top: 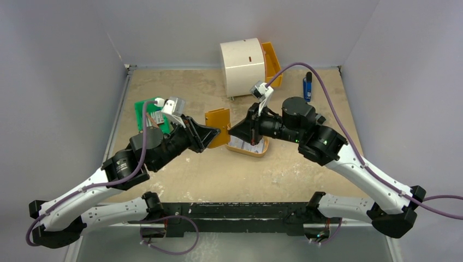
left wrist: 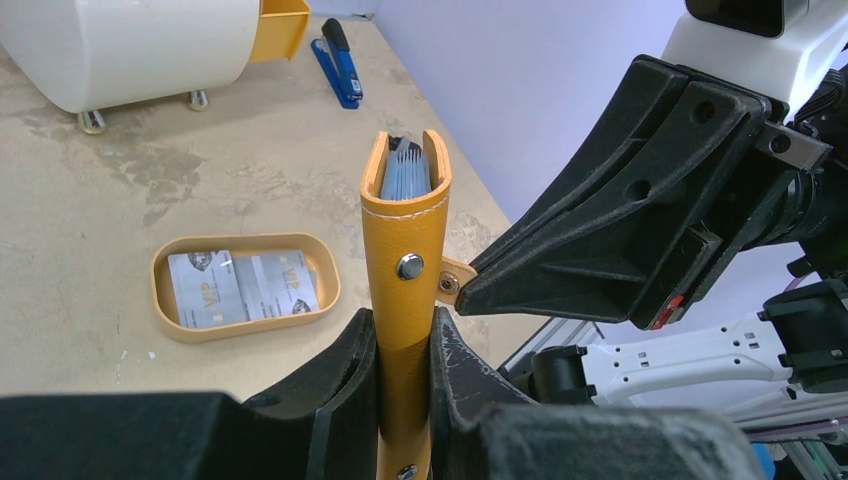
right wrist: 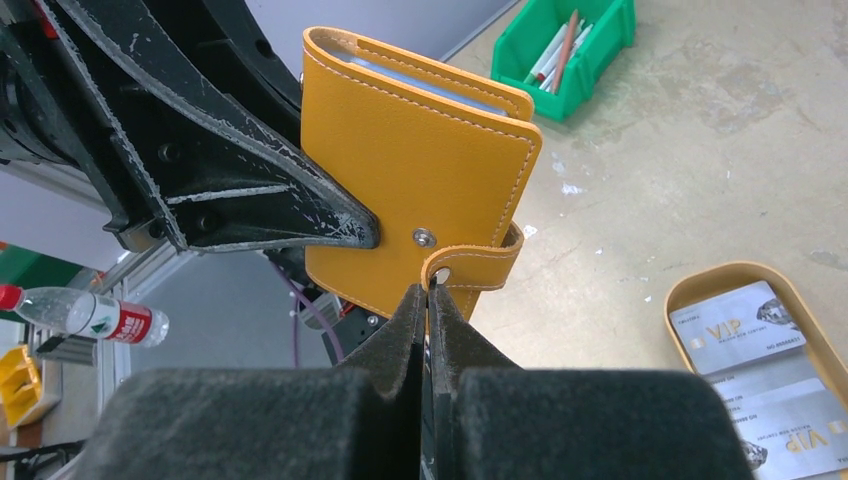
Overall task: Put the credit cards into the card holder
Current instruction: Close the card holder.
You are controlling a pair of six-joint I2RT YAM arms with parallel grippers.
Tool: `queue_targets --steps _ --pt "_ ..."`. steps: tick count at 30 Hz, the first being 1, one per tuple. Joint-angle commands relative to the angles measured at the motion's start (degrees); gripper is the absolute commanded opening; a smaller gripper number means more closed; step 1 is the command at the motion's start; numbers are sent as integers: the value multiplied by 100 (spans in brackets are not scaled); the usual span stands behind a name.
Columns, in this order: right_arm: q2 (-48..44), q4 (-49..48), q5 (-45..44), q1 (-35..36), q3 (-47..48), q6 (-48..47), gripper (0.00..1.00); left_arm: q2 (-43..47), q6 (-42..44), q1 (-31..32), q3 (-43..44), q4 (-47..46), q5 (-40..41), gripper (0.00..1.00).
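Opening the wallet looks to be the step in hand. Both arms meet in the air above the middle of the table (top: 207, 180), in front of the white cabinet (top: 242, 63). The oval tan tray (left wrist: 157, 285) sits on the table just beside and below the meeting point. The credit cards (left wrist: 240, 288) lie flat inside it, at least two faces showing, none loaded yet. The card holder (right wrist: 410, 170) is off the table and upright, with its lower body clenched between the fingers of the left gripper (left wrist: 405, 340). The right gripper (right wrist: 428, 300) is pinched tight on the free end of the closure strap (right wrist: 480, 268). The strap's cap sits clear of the stud (right wrist: 425, 237), so the snap appears already undone. Bluish-grey leaves (left wrist: 405, 170) show inside the top edge; I cannot tell whether they are sleeves or cards.

Judgement on technique:
- Draw the strap outward and around the open edge in an arc, not straight out, so the cover hinges rather than the whole wallet twisting in the left grip.
- The left fingers squeeze both covers together low down. That may let the covers fan only at the top, so a regrip onto one cover may be needed.
- The hold on the strap is small, so pull slowly or it may slip out.
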State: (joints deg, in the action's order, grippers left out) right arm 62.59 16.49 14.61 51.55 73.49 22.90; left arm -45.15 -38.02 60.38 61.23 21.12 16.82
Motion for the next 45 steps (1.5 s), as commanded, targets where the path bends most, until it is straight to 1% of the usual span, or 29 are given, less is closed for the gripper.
queue_targets --steps 1,13,23,34,45 --pt "-130 -403 156 21 -49 -49 0 102 92 -8 73 -374 -124 0" --pt "-123 -616 95 22 -19 64 0 41 76 -13 55 -407 -284 0" --pt "-53 -680 279 22 24 97 0 6 75 -15 69 -407 -287 0" --pt "109 -491 183 21 156 40 0 37 72 -10 100 -408 -292 0" --pt "227 -505 137 22 225 30 0 47 26 -17 113 -422 -400 0"
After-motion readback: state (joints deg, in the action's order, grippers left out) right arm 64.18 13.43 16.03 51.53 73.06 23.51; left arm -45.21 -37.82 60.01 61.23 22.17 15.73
